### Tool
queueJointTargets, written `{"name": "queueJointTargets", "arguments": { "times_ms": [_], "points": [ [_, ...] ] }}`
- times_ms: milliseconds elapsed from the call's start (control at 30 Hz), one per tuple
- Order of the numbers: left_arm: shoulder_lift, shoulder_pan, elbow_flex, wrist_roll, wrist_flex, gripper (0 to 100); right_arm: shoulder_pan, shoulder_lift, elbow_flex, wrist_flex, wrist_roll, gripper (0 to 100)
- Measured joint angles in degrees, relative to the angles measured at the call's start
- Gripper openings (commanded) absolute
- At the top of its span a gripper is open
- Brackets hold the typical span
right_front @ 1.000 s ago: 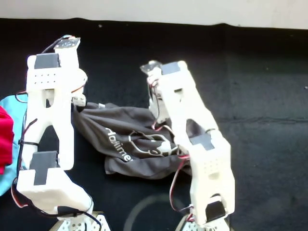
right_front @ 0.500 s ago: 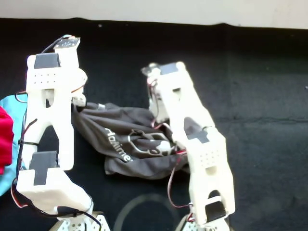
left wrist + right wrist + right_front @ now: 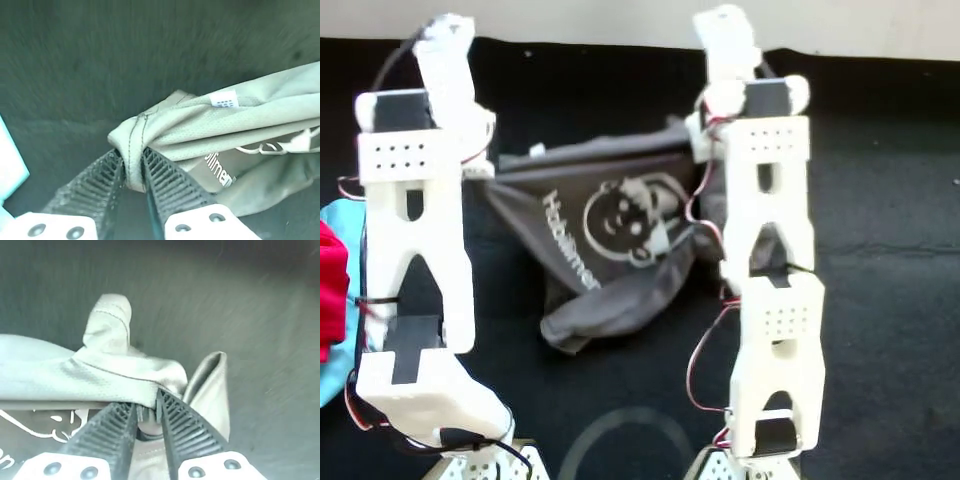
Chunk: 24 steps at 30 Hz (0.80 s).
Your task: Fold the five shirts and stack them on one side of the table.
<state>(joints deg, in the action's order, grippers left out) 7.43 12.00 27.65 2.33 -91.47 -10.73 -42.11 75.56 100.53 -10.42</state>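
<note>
- Your left gripper [image 3: 131, 162] is clamped on a stitched edge of the gray shirt [image 3: 610, 290]; the fabric is pinched tight between its ridged fingers [image 3: 170, 185].
- Your right gripper [image 3: 147, 410] is closed the same way on another bunched edge of that shirt, with a fold of cloth sticking up just past its tips.
- Seen from above, you have the shirt stretched between the two arms, its upper edge pulled nearly straight from one gripper to the other.
- The printed face and lettering face up, and the lower part sags in a crumpled point onto the black table [image 3: 880, 180] between the arm bases.
- At the table's left edge, beside your left arm, a red shirt [image 3: 328, 290] lies on a blue shirt [image 3: 338, 215], well apart from the gray one.
</note>
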Motion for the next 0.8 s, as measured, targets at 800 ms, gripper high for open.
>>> {"name": "queueJointTargets", "arguments": {
  "times_ms": [800],
  "points": [
    [-5.2,-4.0,1.4,0.1,-9.7,1,1.6,33.8,-35.0,0.0,-0.7,0.6]
  ]
}}
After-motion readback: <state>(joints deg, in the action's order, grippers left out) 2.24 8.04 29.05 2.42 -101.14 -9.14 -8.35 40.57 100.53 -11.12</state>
